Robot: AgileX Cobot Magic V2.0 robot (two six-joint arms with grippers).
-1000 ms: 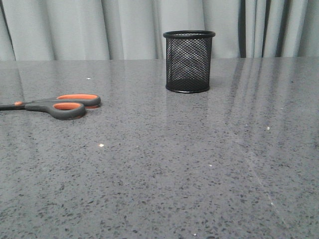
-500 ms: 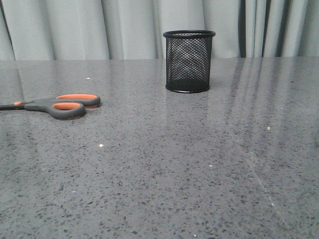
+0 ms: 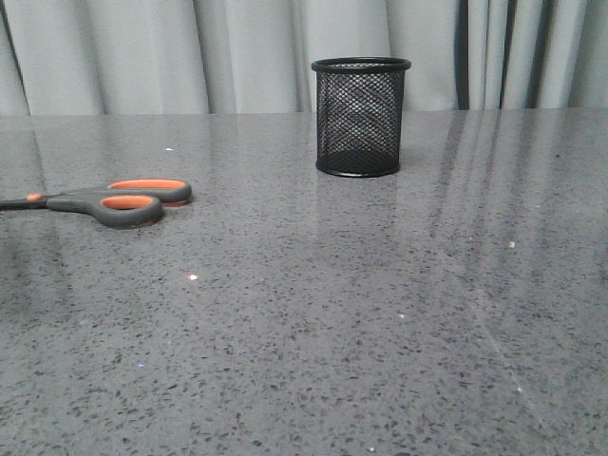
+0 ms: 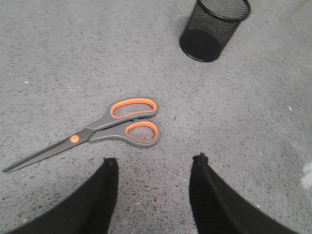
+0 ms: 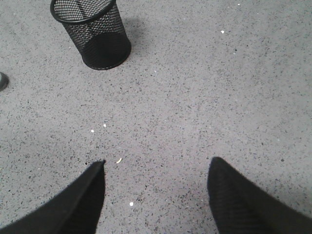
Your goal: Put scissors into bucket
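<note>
The scissors (image 3: 119, 200) lie flat and closed at the table's left, dark grey handles lined orange, blades running off the left edge. In the left wrist view the scissors (image 4: 109, 129) lie just beyond my left gripper (image 4: 155, 160), which is open and empty above the table. The bucket (image 3: 360, 116), a black wire-mesh cup, stands upright at the back centre; it also shows in the left wrist view (image 4: 213, 28) and the right wrist view (image 5: 92, 32). My right gripper (image 5: 158, 162) is open and empty over bare table, well short of the bucket.
The table (image 3: 380, 313) is grey speckled stone with a few white crumbs (image 3: 193, 277). Grey curtains (image 3: 190, 52) hang behind its far edge.
</note>
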